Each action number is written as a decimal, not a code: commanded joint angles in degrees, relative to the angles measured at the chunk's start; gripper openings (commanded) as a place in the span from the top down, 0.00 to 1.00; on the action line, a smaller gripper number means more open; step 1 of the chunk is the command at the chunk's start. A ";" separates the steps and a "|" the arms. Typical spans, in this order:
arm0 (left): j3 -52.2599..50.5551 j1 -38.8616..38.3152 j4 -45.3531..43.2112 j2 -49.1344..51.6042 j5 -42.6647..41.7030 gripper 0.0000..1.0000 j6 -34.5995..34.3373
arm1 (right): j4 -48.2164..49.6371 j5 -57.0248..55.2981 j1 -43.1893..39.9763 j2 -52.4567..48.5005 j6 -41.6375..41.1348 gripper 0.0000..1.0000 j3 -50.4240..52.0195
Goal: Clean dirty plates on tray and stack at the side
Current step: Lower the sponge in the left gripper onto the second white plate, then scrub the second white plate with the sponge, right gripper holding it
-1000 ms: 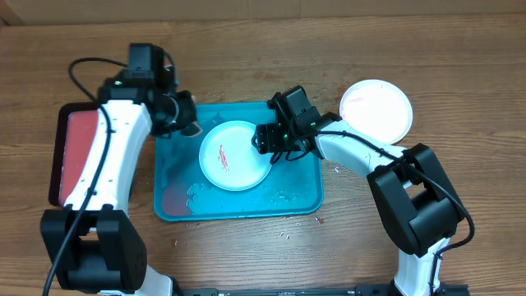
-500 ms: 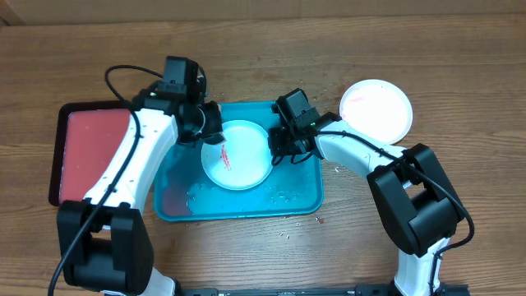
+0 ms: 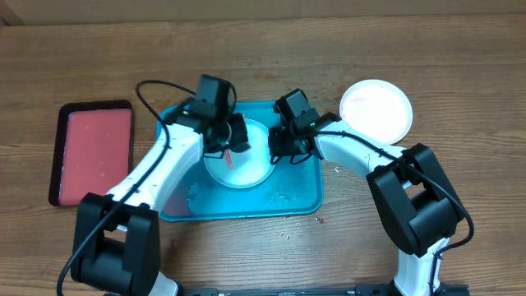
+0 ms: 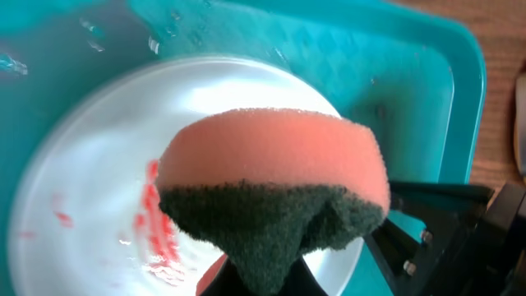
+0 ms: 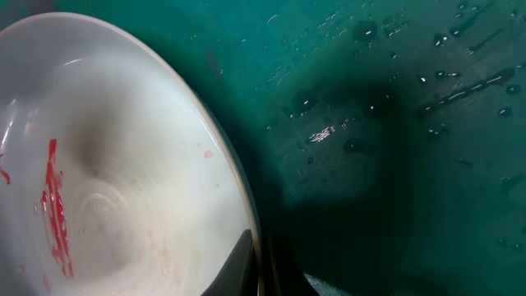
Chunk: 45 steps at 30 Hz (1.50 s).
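We judge the cleaning barely begun: one plate (image 3: 376,108) sits aside on the bench (image 3: 460,49), the red-smeared white plate (image 3: 246,167) lies in the tray (image 3: 173,191), right claw (image 3: 275,149) pinching its rim, left claw (image 3: 228,136) clutching a sponge (image 4: 275,168) above.

No legible text, labels, brands, numbers or signs on anything in view.

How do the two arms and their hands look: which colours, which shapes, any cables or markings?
The left arm and the right arm look alike: smooth white shell links joined by blocky black joints, on black bases. A thin black cable loops beside the left arm. The left hand and the right hand are black and angular. No markings can be made out.
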<state>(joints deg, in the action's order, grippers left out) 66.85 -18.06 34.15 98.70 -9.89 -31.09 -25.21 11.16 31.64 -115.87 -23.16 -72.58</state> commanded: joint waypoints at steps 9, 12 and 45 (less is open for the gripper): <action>-5.99 -3.43 -5.38 4.11 2.49 0.96 -8.39 | -0.26 -2.14 0.39 -1.01 -1.31 0.96 0.96; -5.99 -2.36 -6.36 7.54 0.52 0.96 -9.25 | -0.24 -2.14 0.39 -1.01 -1.29 0.96 0.96; 8.94 12.48 9.18 15.65 -9.29 0.96 7.13 | -0.39 -2.16 0.39 -1.01 -1.07 0.96 0.96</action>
<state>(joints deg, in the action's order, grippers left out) 74.32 -4.01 45.12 113.19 -14.63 -26.74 -24.95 11.14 32.75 -115.90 -24.84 -72.58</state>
